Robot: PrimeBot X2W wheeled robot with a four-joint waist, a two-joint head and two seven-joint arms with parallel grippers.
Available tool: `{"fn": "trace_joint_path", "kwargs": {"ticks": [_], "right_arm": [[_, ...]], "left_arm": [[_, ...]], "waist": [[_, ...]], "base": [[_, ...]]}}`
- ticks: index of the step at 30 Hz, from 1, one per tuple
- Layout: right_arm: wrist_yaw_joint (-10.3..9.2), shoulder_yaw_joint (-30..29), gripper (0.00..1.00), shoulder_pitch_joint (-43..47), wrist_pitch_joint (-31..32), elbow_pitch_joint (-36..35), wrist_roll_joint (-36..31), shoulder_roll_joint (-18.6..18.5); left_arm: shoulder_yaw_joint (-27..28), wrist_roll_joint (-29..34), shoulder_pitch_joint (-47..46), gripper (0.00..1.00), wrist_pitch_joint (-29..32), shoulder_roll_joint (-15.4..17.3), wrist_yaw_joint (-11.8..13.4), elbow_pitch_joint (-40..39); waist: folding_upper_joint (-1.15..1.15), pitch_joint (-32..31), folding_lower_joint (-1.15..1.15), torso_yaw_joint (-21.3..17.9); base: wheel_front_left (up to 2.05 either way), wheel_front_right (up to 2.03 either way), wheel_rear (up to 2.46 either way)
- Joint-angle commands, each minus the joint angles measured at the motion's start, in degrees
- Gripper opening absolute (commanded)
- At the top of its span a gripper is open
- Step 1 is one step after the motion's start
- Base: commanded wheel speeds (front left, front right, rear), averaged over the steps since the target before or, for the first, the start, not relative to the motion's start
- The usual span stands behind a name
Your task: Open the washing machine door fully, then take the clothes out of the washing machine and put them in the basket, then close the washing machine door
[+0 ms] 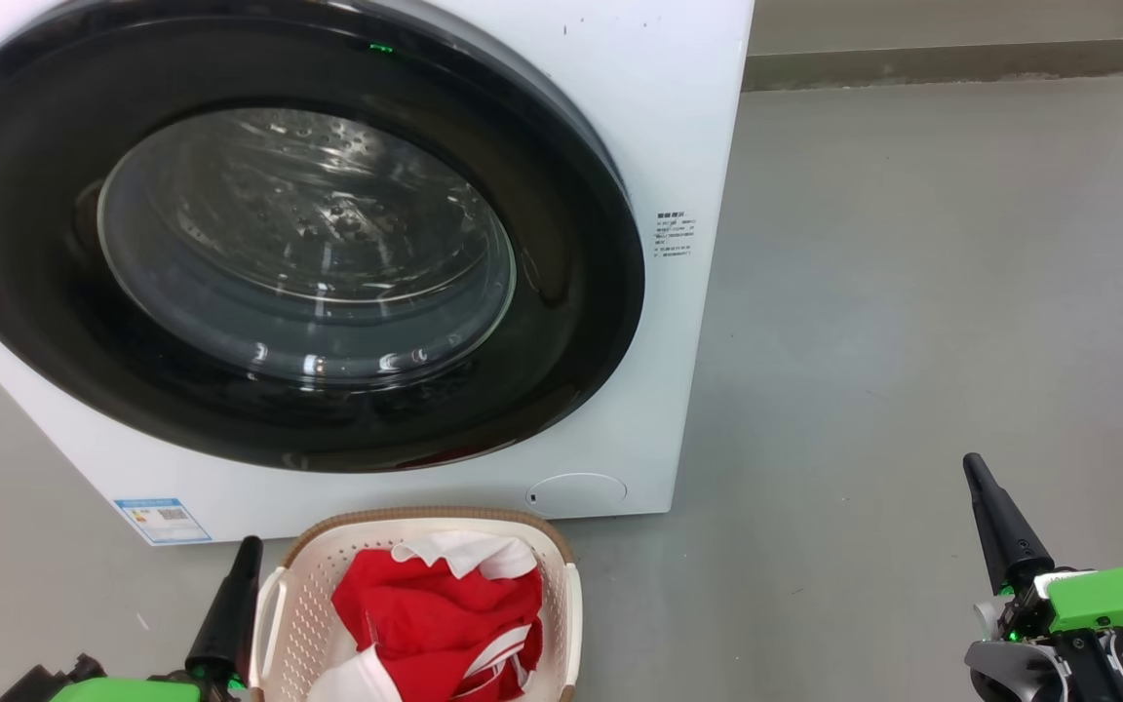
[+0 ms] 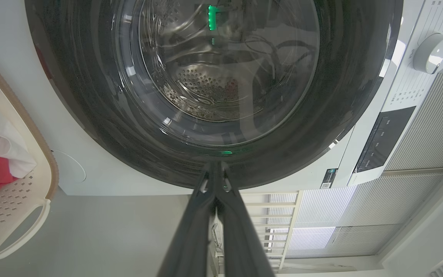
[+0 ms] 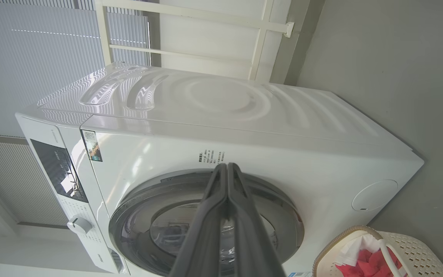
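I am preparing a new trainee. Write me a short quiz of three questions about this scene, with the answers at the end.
1. True or false: the washing machine door is closed.
2. Where do the red and white clothes lie? A: on the floor. B: in the basket. C: on top of the machine.
3. Fill the gap: the left gripper and the right gripper both have their fingers ____.
Key: 1 true; 2 B; 3 shut.
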Motion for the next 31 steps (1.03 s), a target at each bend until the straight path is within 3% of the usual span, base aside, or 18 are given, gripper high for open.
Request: {"fn": "trace_joint_path", "kwargs": {"ticks": [1, 31], "right_arm": [[0.02, 0.73, 0.0, -2.39, 0.23, -1.7, 0.02, -0.21], [0.02, 0.62, 0.0, -2.4, 0.32, -1.7, -0.07, -0.13]], "left_arm": [[2.12, -0.34, -2.35, 0.0, 0.22, 0.71, -0.34, -1.18], [2.16, -0.3, -2.35, 0.0, 0.25, 0.68, -0.34, -1.18]], "waist": [[0.0, 0.0, 0.0, 0.0], [0.0, 0.0, 0.0, 0.0]], "base": [[0.0, 0.0, 0.0], [0.0, 0.0, 0.0]]}}
